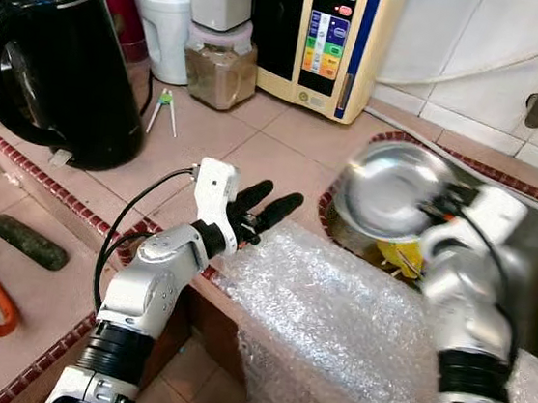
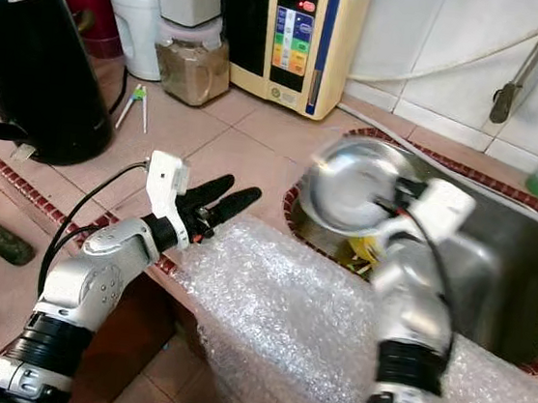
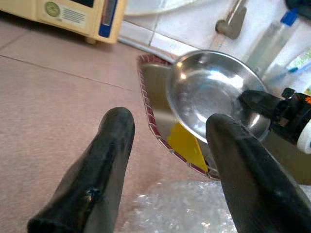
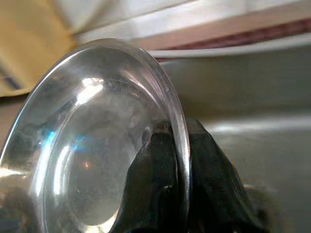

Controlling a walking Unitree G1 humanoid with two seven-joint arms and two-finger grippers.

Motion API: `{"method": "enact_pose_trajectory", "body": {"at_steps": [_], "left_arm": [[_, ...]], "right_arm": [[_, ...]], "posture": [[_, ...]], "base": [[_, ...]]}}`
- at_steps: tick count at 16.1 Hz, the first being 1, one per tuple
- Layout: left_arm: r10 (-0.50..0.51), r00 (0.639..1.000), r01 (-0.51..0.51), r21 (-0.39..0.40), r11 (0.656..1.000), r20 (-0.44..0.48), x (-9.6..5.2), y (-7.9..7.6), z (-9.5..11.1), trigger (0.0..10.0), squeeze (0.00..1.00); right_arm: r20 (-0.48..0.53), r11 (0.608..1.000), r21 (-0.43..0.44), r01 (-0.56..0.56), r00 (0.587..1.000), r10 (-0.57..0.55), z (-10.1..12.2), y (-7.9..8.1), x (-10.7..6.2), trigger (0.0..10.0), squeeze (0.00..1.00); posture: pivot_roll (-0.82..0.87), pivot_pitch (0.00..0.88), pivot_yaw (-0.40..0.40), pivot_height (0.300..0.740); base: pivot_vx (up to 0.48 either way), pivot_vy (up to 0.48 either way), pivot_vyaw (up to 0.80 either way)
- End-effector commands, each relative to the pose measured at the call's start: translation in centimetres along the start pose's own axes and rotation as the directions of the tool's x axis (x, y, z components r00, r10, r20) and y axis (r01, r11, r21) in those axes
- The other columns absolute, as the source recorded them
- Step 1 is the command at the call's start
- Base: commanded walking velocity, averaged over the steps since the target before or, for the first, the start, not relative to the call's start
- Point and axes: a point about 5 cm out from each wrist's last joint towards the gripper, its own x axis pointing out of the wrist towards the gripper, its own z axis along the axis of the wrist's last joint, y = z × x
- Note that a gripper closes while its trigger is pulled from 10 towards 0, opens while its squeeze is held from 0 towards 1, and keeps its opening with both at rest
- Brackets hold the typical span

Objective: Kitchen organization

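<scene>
Right gripper (image 4: 167,160) pinches the rim of the steel bowl (image 1: 392,188), one finger each side, bowl tilted over the sink's (image 2: 517,288) near-left corner. Bare counter (image 1: 256,142) lies at ten o'clock of the bowl. Left gripper (image 1: 260,210) hovers spread and empty at nine o'clock, beside the bubble wrap (image 1: 333,326), arm reaching forward.
</scene>
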Motion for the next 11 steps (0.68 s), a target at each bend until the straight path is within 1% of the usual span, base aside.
{"method": "enact_pose_trajectory", "body": {"at_steps": [1, 2, 3, 4, 5, 6, 8, 9, 10, 11], "left_arm": [[-0.028, 0.999, 0.030, 0.033, 0.999, -0.033, -0.2, -0.3, -0.3, 10.0, 1.00], [-0.034, 0.999, 0.036, 0.041, 0.999, -0.042, -0.2, -0.4, -0.4, 10.0, 1.00], [-0.042, 0.998, 0.045, 0.054, 0.997, -0.055, -0.3, -0.4, -0.6, 10.0, 1.00], [-0.045, 0.997, 0.048, 0.058, 0.997, -0.060, -0.3, -0.4, -0.6, 10.0, 1.00], [-0.044, 0.995, 0.053, 0.100, 0.994, -0.090, -0.4, -0.4, -0.9, 10.0, 1.00], [-0.056, 0.992, 0.068, 0.104, 0.992, -0.112, -0.5, -0.5, -1.3, 10.0, 1.00], [-0.068, 0.990, 0.081, 0.105, 0.991, -0.122, -0.5, -0.6, -1.5, 10.0, 1.00], [-0.077, 0.989, 0.092, 0.117, 0.989, -0.128, -0.5, -0.8, -1.6, 10.0, 1.00], [-0.079, 0.989, 0.096, 0.137, 0.986, -0.126, -0.4, -0.8, -1.4, 10.0, 1.00], [-0.079, 0.990, 0.096, 0.144, 0.985, -0.120, -0.2, -0.9, -1.2, 10.0, 1.00]], "right_arm": [[-0.001, 0.998, -0.023, 0.066, 0.998, -0.066, -0.2, -1.1, 0.0, 0.0, 0.00], [-0.007, 0.994, -0.040, 0.099, 0.995, -0.099, -0.3, -1.6, 0.0, 0.0, 0.00], [-0.022, 0.987, -0.042, 0.157, 0.987, -0.158, -0.6, -2.5, 0.1, 0.0, 0.00], [-0.034, 0.981, -0.041, 0.188, 0.981, -0.189, -0.9, -3.0, 0.0, 0.0, 0.00], [-0.070, 0.966, -0.029, 0.257, 0.963, -0.259, -1.7, -4.1, -0.1, 0.0, 0.00], [-0.104, 0.955, -0.021, 0.295, 0.950, -0.296, -2.4, -4.6, -0.2, 0.0, 0.00], [-0.141, 0.944, -0.043, 0.327, 0.933, -0.330, -3.2, -5.0, -0.3, 0.0, 0.00], [-0.170, 0.941, -0.055, 0.335, 0.925, -0.340, -3.8, -5.2, -0.5, 4.3, 0.30], [-0.189, 0.938, -0.051, 0.342, 0.919, -0.345, -4.2, -5.2, -0.6, 10.0, 1.00], [-0.207, 0.935, -0.074, 0.346, 0.912, -0.354, -4.8, -5.2, -0.7, 10.0, 1.00]], "posture": [[0.06, 0.067, 0.055, 0.740], [0.06, 0.067, 0.055, 0.740], [0.06, 0.066, 0.056, 0.740], [0.06, 0.066, 0.057, 0.740], [0.06, 0.065, 0.058, 0.740], [0.06, 0.062, 0.061, 0.740], [0.06, 0.061, 0.062, 0.740], [0.06, 0.059, 0.065, 0.740], [0.06, 0.059, 0.065, 0.740], [0.06, 0.059, 0.066, 0.740]], "base": [[0.000, 0.000, 0.00], [0.000, 0.000, 0.00], [0.000, 0.000, 0.00], [0.000, 0.000, 0.00], [0.000, 0.000, 0.00], [0.000, 0.000, 0.00], [0.000, 0.000, 0.00], [0.000, 0.000, 0.00], [0.000, 0.000, 0.00], [0.000, 0.000, 0.00]]}}
